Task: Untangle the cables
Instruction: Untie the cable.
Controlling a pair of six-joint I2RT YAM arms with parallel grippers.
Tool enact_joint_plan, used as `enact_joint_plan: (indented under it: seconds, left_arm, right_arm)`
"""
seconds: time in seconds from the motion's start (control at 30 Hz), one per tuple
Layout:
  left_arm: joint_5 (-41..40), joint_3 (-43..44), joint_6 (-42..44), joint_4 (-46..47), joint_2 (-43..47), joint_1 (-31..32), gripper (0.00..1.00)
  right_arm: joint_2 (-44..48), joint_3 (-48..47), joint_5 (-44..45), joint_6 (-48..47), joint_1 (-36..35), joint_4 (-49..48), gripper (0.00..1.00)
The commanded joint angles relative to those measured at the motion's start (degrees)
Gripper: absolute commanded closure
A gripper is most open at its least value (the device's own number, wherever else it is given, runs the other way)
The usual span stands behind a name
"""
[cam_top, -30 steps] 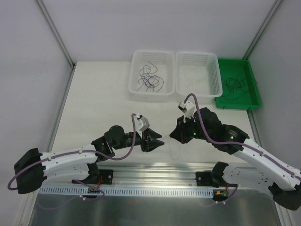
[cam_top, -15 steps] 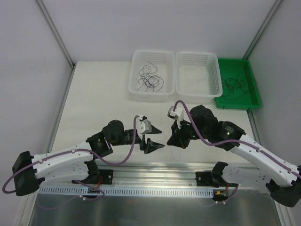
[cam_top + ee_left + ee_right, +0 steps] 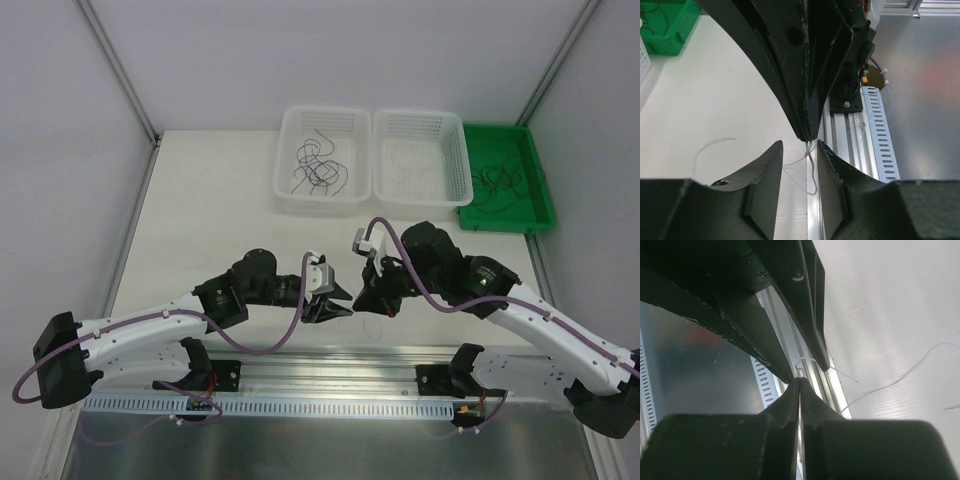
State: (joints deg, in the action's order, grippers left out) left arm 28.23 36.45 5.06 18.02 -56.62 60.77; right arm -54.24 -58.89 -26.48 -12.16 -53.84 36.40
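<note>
Right gripper (image 3: 800,381): jaws closed, pinching thin pale strand (image 3: 812,167) over table (image 3: 220,220) near edge | Left gripper (image 3: 799,146): jaws part-open either side of that strand, not gripping | Dark cables (image 3: 318,172): in left white basket (image 3: 283,190) | further cables (image 3: 497,182): in green tray (image 3: 540,200)

High overhead view, two close wrist views sharing the table (image 3: 715,100)

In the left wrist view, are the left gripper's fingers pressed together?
No. The left gripper has a clear gap between its fingers, where a thin pale strand shows.
</note>
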Motion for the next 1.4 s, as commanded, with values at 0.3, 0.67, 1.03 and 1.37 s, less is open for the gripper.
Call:
enact_joint_plan:
  seconds: [0.3,0.67,1.03,1.37]
  left_arm:
    - [2.72,2.67,-0.84,1.14,-2.18,0.22,1.00]
    - [-13.98,-5.24,-9.97,9.04,3.88,0.22,1.00]
    - [-14.69,-7.97,-17.28,13.36,3.27,0.22,1.00]
    - [-13.64,-6.21,-17.28,13.36,1.60,0.22,1.00]
  right_arm:
    - [0.62,-1.84,0.99,-0.93,0.23,-1.42,0.99]
    - [8.00,3.51,11.43,5.13,4.54,-8.00,0.99]
    - [10.22,6.16,11.90,8.47,4.89,-13.02,0.99]
    - [5.46,7.39,-2.52,5.23,4.80,-13.90,0.74]
